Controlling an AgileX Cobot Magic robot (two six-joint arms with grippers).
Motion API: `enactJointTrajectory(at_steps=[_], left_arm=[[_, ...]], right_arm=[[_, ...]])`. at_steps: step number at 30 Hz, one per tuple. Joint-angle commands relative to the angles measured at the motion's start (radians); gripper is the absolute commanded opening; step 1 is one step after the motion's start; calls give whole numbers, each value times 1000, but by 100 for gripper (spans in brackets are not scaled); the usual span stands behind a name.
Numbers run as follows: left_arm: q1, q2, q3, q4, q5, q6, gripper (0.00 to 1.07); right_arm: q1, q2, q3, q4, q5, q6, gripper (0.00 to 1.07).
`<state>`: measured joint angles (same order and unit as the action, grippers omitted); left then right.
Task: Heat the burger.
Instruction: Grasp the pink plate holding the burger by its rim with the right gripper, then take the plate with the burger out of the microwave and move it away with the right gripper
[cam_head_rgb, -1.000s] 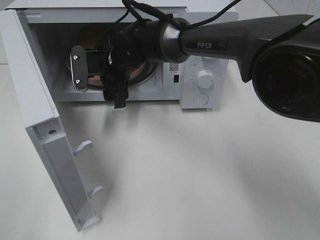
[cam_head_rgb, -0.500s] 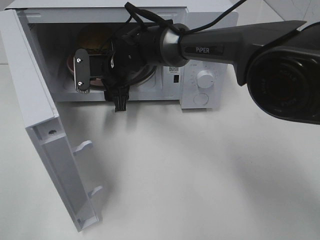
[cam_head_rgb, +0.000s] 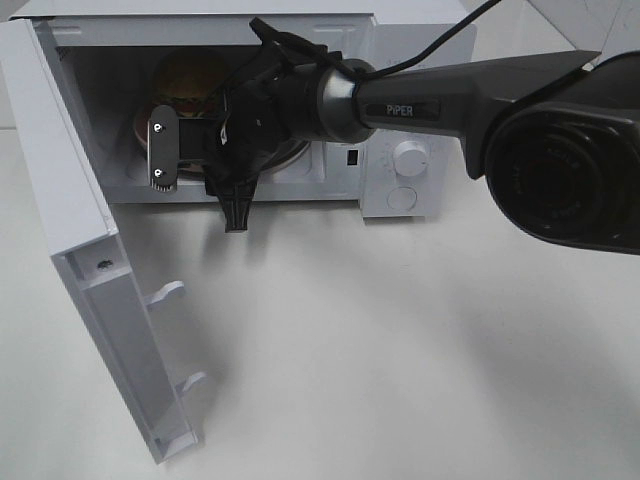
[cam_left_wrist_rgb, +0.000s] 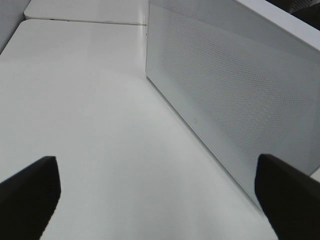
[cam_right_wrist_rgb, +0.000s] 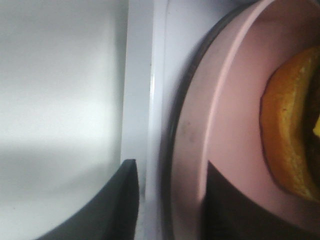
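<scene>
- Microwave door (cam_head_rgb: 90, 280) hangs wide open on the left, same as a second ago, and nothing is touching it.
- Left gripper (cam_left_wrist_rgb: 155, 167) is parked out beside the door's perforated panel with its jaws spread wide and empty. It plays no part right now.
- Change: a second ago the right arm's wrist covered most of the cavity. It has since lowered and twisted a bit, so the burger (cam_head_rgb: 192, 76) now shows clearly.
- The burger sits on the pink plate (cam_head_rgb: 140, 130) on the turntable, well inside the microwave (cam_head_rgb: 400, 205).
- Right gripper (cam_head_rgb: 197, 200) is at the cavity mouth. Its jaws have narrowed from roughly three-quarters open to about a third.
- In the right wrist view the two fingers straddle the plate's near rim, one over the plate and one outside by the sill. There's a visible gap on the outer side, so no pinch yet.
- That view is blurry, so I can't tell whether the inner pad touches the plate.
- Read: the burger is loaded. What's likely left is closing the right gripper on the plate's rim, then shutting the door and setting the dial.
</scene>
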<state>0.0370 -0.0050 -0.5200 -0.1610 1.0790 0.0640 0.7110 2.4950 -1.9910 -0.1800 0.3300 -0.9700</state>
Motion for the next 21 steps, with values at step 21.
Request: enactJointTrajectory(at_steps=[21], left_arm=[[3,-4,3,-6,-10,-2,98]], right_arm=[[24,-23,-12,6,77,-119,0]])
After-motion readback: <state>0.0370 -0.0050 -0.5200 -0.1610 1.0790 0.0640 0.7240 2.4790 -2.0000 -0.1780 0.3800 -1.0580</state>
